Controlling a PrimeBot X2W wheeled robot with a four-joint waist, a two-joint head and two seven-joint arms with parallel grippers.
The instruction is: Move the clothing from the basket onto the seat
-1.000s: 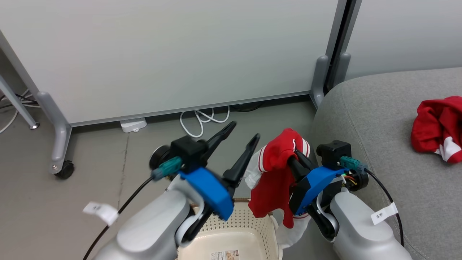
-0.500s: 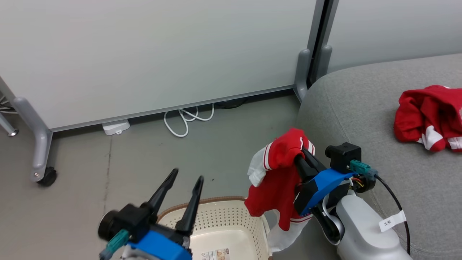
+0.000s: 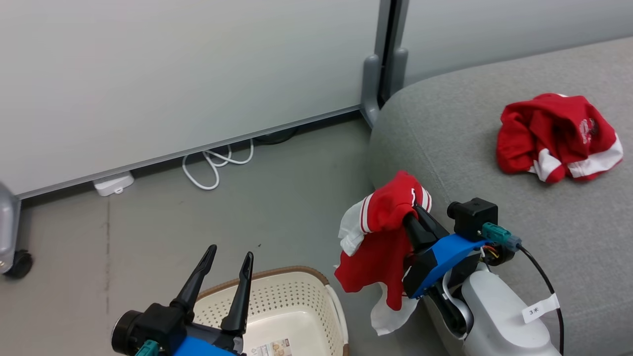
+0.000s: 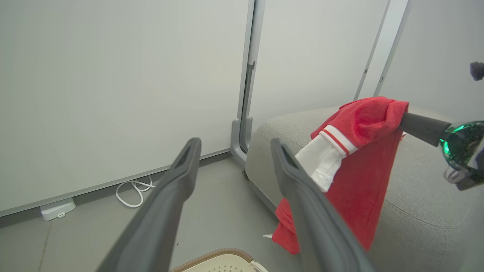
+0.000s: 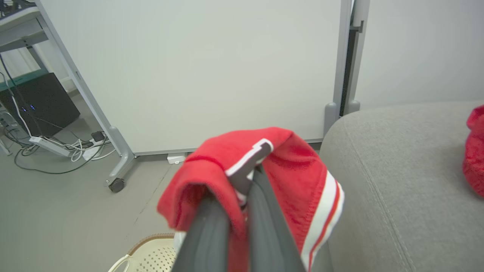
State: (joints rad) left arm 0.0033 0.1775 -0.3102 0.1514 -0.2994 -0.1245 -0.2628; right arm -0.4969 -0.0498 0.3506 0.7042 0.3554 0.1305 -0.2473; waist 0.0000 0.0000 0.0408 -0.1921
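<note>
**Head view**
- R gripper (image 3: 411,216): fingers clenched on held red garment (image 3: 378,237). Fabric w/ white striped trim is draped over the tips and hangs free above the floor (image 3: 148,222), betw. basket and seat edge.
- L gripper (image 3: 230,253): fingers spread wide, released, above the basket's far-left rim.
- Basket (image 3: 296,296): cream, perforated, brown rim; on floor, bottom centre.
- Seat (image 3: 470,148): grey, at right. Second red garment (image 3: 554,133) lies crumpled on top, well apart from R gripper.
- White cable (image 3: 212,165): coiled on floor by the partition panel (image 3: 173,74).

**L wrist view**
- L fingers apart. Held garment at right, dangling from R fingers in front of seat's side. Basket rim at bottom edge.

**R wrist view**
- R fingers pressed together, red fabric clamped betw. them and folded over the tips. Basket corner lower left. Second garment on seat at right edge.
</note>
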